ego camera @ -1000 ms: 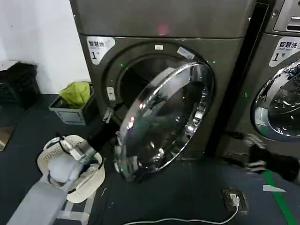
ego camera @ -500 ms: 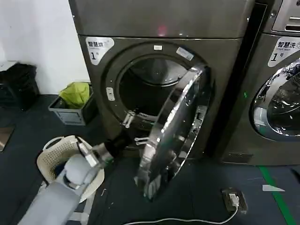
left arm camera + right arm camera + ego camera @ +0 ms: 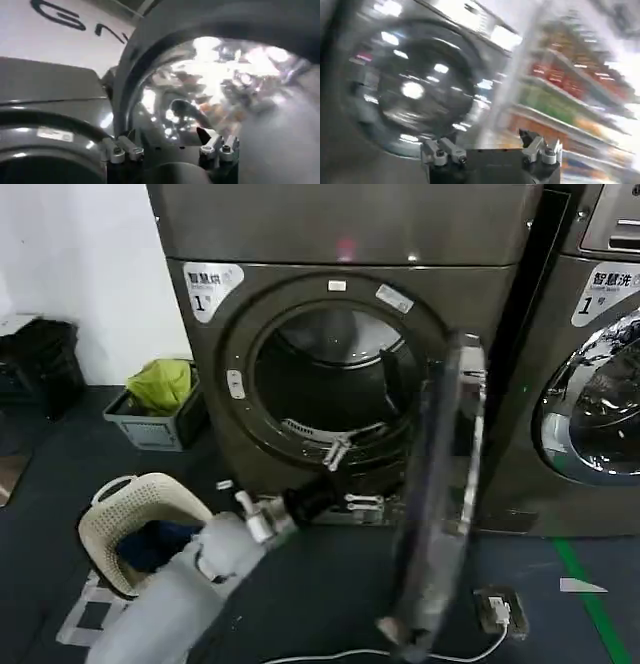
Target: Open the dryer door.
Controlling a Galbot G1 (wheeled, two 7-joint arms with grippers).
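The bronze-grey dryer [image 3: 200,364] with the "1" label stands in the head view with its round drum opening [image 3: 330,379] uncovered. The dryer door [image 3: 440,494] has swung out to the right and shows edge-on, its chrome rim toward me. My left gripper [image 3: 347,476] is open and holds nothing. It hovers in front of the opening's lower rim, to the left of the door, pushing it open with its fingertips. In the left wrist view that left gripper [image 3: 170,150] faces a dark round rim with bright reflections inside. My right gripper [image 3: 490,150] is open, with a blurred round machine door [image 3: 415,90] ahead of it.
The neighbouring machine [image 3: 600,294] with its own chrome door [image 3: 590,414] stands to the right. A white laundry basket [image 3: 110,529] and a grey crate [image 3: 150,429] with a green bag sit on the floor at the left. A power strip [image 3: 497,609] and cable lie near the door's foot.
The door swung from half open to wide open, now edge-on. My left gripper moved right across the opening. The right gripper has left the head view.
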